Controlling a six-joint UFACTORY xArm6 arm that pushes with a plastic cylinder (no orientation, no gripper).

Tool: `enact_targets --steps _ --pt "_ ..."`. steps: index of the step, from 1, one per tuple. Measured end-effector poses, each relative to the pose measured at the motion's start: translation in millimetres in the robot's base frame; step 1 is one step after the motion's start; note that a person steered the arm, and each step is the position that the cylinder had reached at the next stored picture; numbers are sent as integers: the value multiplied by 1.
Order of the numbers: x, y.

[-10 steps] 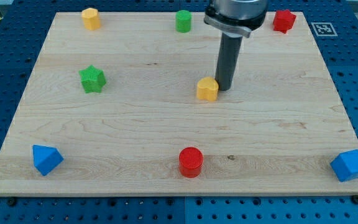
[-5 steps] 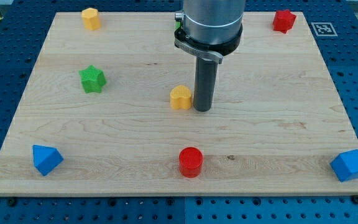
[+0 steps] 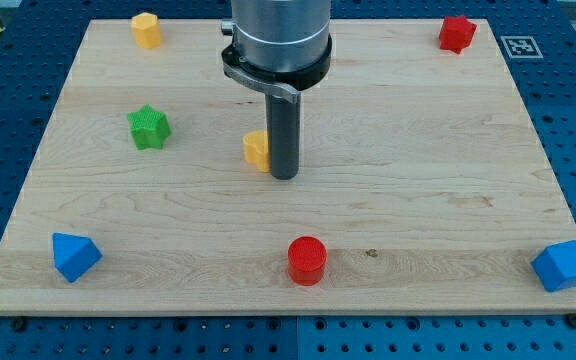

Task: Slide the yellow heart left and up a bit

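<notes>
Mid-counter [image 3: 448, 210]: my tip [image 3: 284, 177] pressed against yellow heart [image 3: 256, 149], partly hidden behind rod; green star [image 3: 148, 127] toward left edge, red cylinder [image 3: 307, 260] near bottom edge; no fingers fitted.

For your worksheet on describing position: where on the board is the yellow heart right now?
The yellow heart sits near the board's middle, slightly toward the view's left, touching the left side of my tip, with the green star further left.
</notes>
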State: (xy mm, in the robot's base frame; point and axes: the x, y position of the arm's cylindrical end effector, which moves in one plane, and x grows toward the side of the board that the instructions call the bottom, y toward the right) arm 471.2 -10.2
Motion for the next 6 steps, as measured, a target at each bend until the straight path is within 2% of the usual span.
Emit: enact_targets --steps 4,6 --pt "2 0" --pt "2 -23"
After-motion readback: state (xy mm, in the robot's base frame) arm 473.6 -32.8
